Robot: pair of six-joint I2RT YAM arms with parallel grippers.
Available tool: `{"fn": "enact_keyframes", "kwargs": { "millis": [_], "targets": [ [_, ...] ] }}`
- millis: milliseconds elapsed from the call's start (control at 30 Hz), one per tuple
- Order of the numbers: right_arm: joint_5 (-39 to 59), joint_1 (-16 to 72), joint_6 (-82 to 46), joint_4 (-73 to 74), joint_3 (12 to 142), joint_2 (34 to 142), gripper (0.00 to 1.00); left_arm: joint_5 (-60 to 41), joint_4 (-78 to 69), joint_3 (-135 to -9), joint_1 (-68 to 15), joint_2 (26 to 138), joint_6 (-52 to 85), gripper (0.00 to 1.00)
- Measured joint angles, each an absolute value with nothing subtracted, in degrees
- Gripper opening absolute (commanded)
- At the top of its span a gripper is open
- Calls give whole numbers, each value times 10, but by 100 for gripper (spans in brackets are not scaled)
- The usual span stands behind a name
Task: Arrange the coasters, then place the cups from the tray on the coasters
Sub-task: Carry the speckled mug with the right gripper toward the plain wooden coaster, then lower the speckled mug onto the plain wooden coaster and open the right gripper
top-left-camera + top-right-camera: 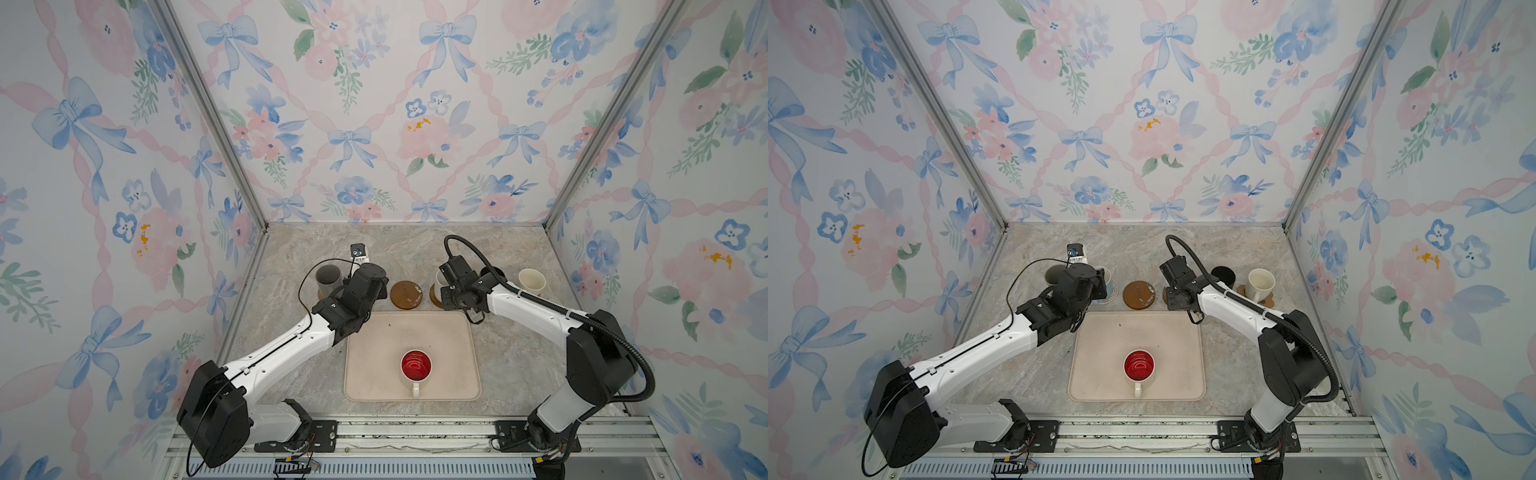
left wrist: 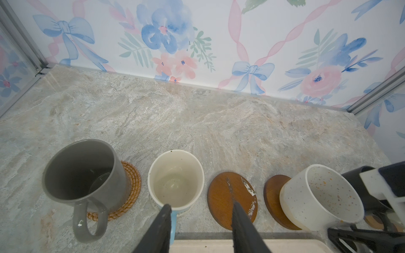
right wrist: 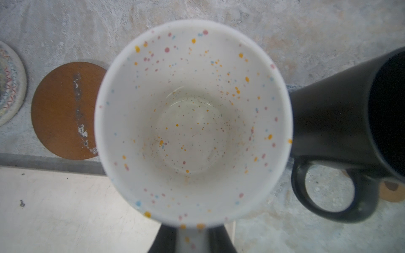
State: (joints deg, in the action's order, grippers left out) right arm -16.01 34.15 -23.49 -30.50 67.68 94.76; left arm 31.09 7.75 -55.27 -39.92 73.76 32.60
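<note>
On the tray (image 1: 374, 374) stands one cup, white with a red inside (image 1: 416, 365). Behind the tray runs a row of coasters. The grey cup (image 2: 81, 173) sits on the tan woven coaster (image 2: 131, 188). My left gripper (image 2: 201, 208) is open just in front of the light blue cup (image 2: 175, 179), whose handle lies beside one finger. One dark brown coaster (image 1: 406, 295) is bare. My right gripper (image 3: 192, 239) is shut on the handle of the speckled cup (image 3: 192, 114), which is over the other dark brown coaster (image 2: 274, 197); whether it touches, I cannot tell.
The black cup (image 1: 1223, 274) stands right beside the speckled one. The cream cup (image 1: 1260, 284) is on the paw-shaped coaster (image 1: 1268, 299) at the row's right end. A pale woven coaster (image 3: 8, 87) lies under the light blue cup. Patterned walls close the back and sides.
</note>
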Motion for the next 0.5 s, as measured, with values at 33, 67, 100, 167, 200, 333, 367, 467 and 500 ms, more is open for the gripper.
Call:
{"fn": "enact_keyframes", "kwargs": {
  "millis": [33,67,100,167,200,333,367,467,500],
  "targets": [
    [-160,341,-235,-304,677,948,0,311,77,-553,-399,738,326,42],
    [-160,341,-235,-303,677,948,0,311,77,-553,-399,738,326,42],
    [-160,341,-235,-302,677,950,0,311,77,-553,-398,738,326,42],
    [-160,341,-235,-297,677,957,0,311,77,-553,-397,738,326,42],
    [-160,341,-235,-295,677,961,0,311,77,-553,-397,738,326,42],
    [-158,339,-235,-286,677,969,0,311,77,-552,-397,738,326,42],
    [-157,338,-235,-286,677,970,0,311,77,-552,-397,738,326,42],
    [-156,337,-235,-284,678,971,0,311,77,-552,-397,738,326,42],
    [-156,336,-235,-284,678,971,0,311,77,-552,-397,738,326,42]
  ]
}}
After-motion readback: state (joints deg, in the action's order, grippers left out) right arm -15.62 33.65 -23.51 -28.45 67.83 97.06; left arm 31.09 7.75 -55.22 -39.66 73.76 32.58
